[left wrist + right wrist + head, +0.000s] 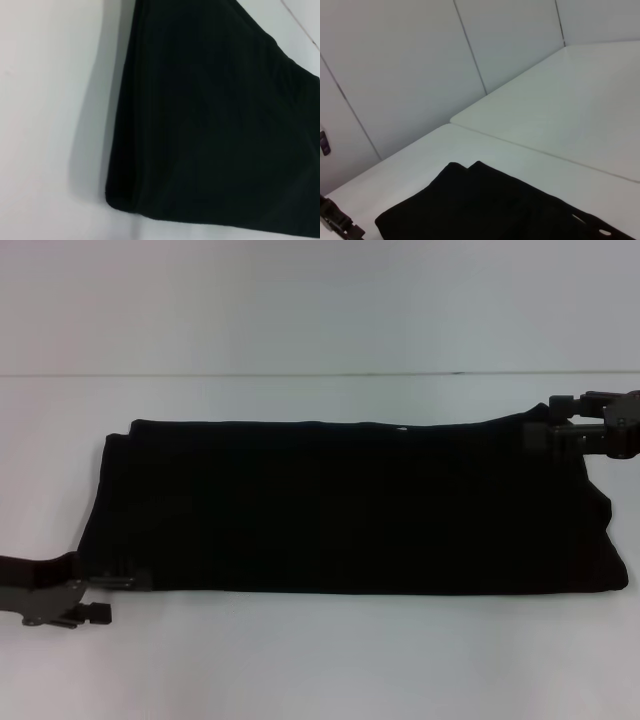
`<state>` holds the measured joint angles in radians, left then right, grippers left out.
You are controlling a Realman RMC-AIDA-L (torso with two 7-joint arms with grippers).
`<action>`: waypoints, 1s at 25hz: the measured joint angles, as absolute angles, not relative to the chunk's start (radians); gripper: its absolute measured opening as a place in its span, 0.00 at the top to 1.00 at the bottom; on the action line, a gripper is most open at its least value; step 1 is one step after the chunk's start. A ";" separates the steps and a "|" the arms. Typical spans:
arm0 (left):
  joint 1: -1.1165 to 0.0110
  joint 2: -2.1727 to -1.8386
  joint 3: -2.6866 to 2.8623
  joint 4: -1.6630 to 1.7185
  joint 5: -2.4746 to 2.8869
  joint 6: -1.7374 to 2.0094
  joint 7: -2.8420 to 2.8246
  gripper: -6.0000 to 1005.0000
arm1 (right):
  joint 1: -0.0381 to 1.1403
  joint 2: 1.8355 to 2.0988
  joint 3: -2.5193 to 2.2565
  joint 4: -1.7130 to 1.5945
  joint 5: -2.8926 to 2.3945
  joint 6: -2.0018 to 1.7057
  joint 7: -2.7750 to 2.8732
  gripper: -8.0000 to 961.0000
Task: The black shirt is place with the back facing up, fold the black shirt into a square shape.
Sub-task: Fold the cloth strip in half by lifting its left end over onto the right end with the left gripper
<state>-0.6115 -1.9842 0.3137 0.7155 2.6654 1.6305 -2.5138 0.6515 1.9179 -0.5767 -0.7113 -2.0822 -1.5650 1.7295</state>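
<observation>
The black shirt [350, 505] lies flat on the white table as a long folded band running left to right; no lettering shows. My left gripper [108, 597] is open at the shirt's near left corner, its upper finger touching the hem. The left wrist view shows that corner [210, 125] close up. My right gripper [553, 418] is open at the shirt's far right corner, its fingers apart over the edge. The right wrist view shows the shirt [485, 210] stretching away, with my left gripper [337, 220] at its far end.
The white table [320, 660] meets a second white table top behind the shirt. A small white tag [400, 427] shows at the shirt's far edge. The second white table top [570, 100] adjoins in the right wrist view.
</observation>
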 joint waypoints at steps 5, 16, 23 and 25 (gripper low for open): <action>-0.618 -1.980 0.314 0.698 2.674 1.586 -2.543 0.12 | 0.652 1.919 -0.564 -0.711 -2.081 -1.564 1.720 0.04; -0.636 -1.971 0.311 0.662 2.697 1.510 -2.566 0.12 | 0.646 1.919 -0.536 -0.712 -2.080 -1.565 1.716 0.04; -0.650 -1.963 0.313 0.648 2.703 1.484 -2.566 0.12 | 0.642 1.921 -0.513 -0.712 -2.078 -1.574 1.716 0.05; -0.654 -1.960 0.313 0.643 2.713 1.478 -2.566 0.12 | 0.641 1.921 -0.510 -0.712 -2.077 -1.574 1.716 0.05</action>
